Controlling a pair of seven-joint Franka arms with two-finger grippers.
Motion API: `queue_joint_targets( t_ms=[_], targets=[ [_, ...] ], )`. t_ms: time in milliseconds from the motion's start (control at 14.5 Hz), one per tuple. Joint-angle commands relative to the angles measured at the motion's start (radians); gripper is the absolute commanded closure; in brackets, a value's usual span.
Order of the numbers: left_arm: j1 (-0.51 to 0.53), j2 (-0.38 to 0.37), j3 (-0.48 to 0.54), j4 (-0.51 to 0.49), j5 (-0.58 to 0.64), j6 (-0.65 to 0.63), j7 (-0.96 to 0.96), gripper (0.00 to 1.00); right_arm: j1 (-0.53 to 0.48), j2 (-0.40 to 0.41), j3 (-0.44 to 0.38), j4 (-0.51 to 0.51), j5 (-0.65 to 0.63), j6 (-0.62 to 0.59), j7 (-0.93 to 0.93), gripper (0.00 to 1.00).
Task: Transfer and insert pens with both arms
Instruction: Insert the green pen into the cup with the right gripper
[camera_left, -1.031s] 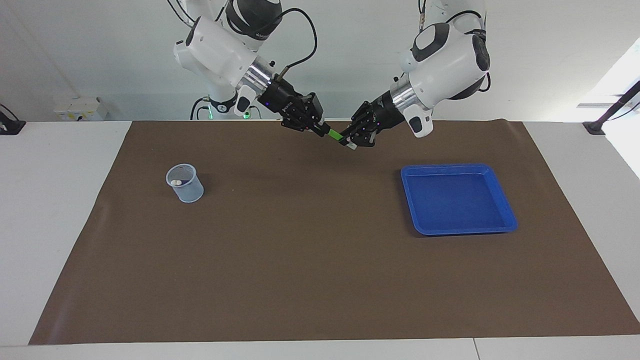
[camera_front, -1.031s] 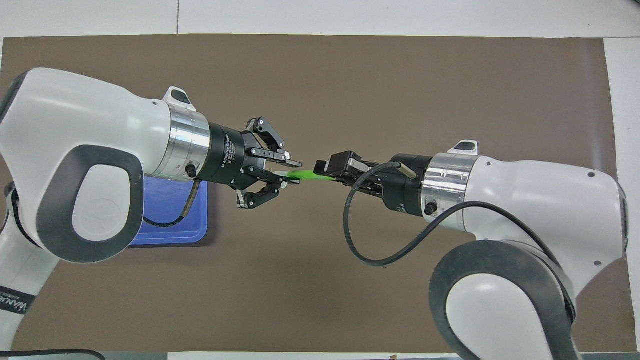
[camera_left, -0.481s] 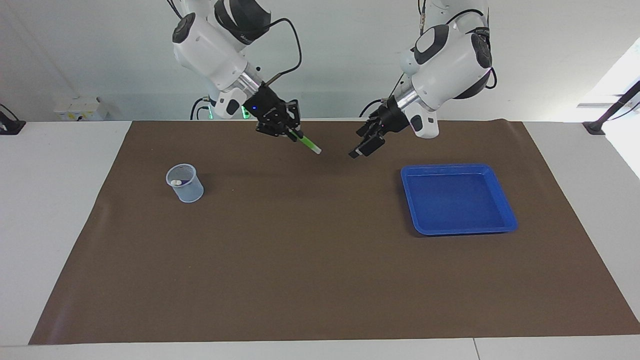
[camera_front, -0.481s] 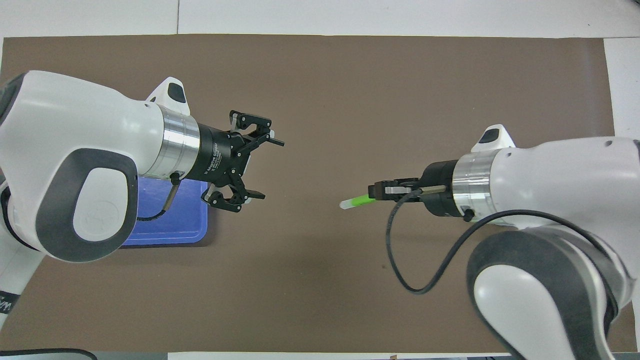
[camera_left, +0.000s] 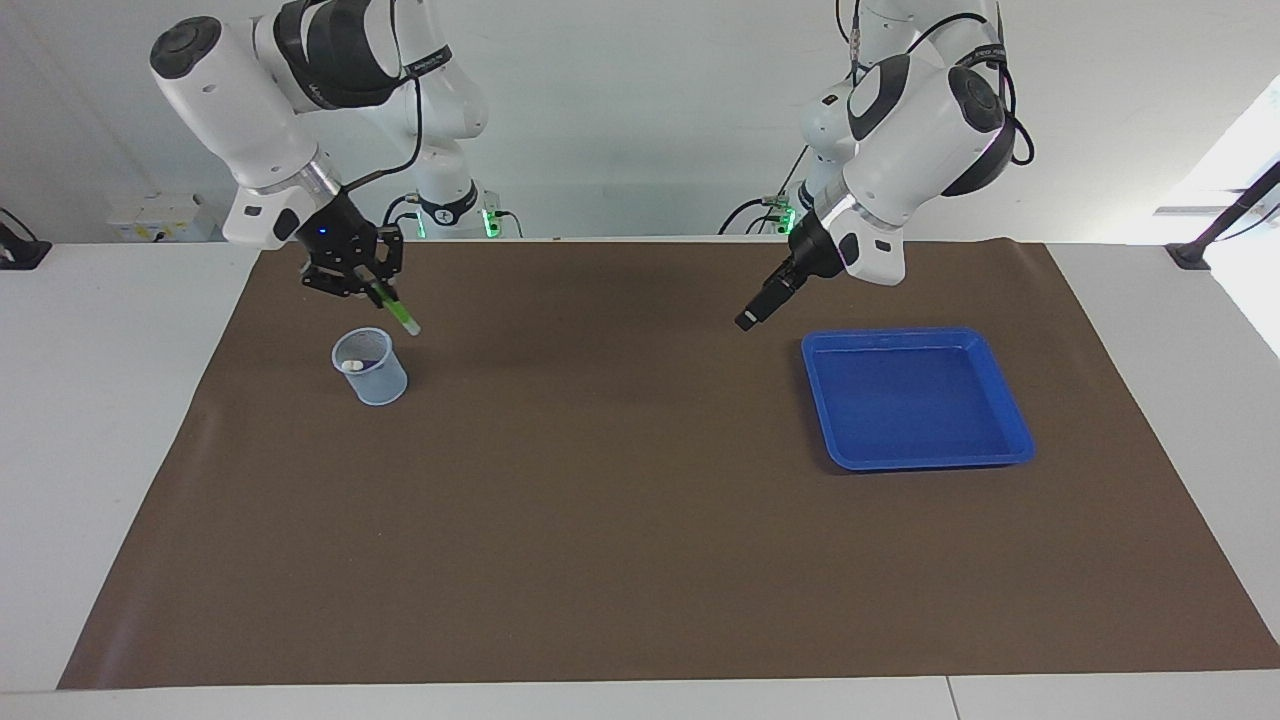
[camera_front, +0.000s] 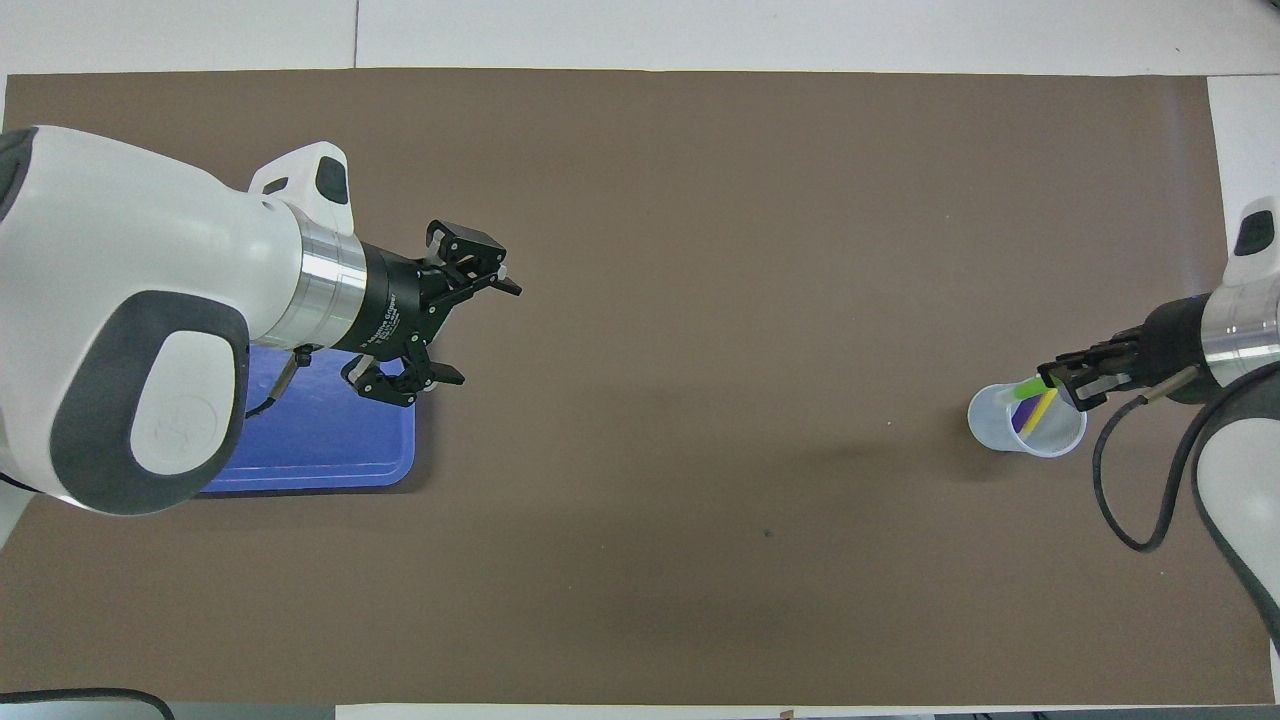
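Green pen (camera_left: 395, 309) is pinched in the right gripper (camera_left: 372, 282), hanging tilted with its pale tip down, just above the cup (camera_left: 370, 367) at the right arm's end of the mat (camera_left: 640, 560). From the facing view the tip looks close to the cup's rim but not inside yet, and a whitish pen end already pokes up in the cup. Left gripper (camera_left: 750, 315) hangs near the blue tray (camera_left: 915, 455), over the mat by the tray's corner, empty and waiting. Overhead view next: left gripper (camera_front: 470, 330) has its fingers spread wide, holding nothing, over the tray's edge (camera_front: 330, 470). Right gripper (camera_front: 1062, 380) sits over the cup (camera_front: 1025, 420), pressed onto the green pen (camera_front: 1028, 387), and you can see the purple pen (camera_front: 1020, 415) and yellow pen (camera_front: 1040, 408) already standing in there. So it's the insert step for the last pen, I'd say. Next move probably needs the tip lined up inside the rim, lowered a bit, then let go without knocking the cup over.
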Motion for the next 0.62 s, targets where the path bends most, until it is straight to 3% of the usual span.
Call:
queue_joint_targets(
  t_ms=[0, 412, 550],
  targets=[
    [-0.007, -0.019, 0.003, 0.008, 0.033, -0.019, 0.014, 0.00, -0.037, -0.021, 0.017, -0.061, -0.113, 0.045, -0.022, 1.00],
    [-0.012, -0.013, 0.024, 0.023, 0.149, -0.053, 0.152, 0.00, -0.067, -0.002, 0.019, -0.153, -0.112, 0.089, 0.063, 1.00],
    [-0.126, -0.004, 0.166, 0.061, 0.241, -0.123, 0.234, 0.00, -0.062, 0.016, 0.020, -0.169, -0.110, 0.092, 0.108, 1.00]
  ],
)
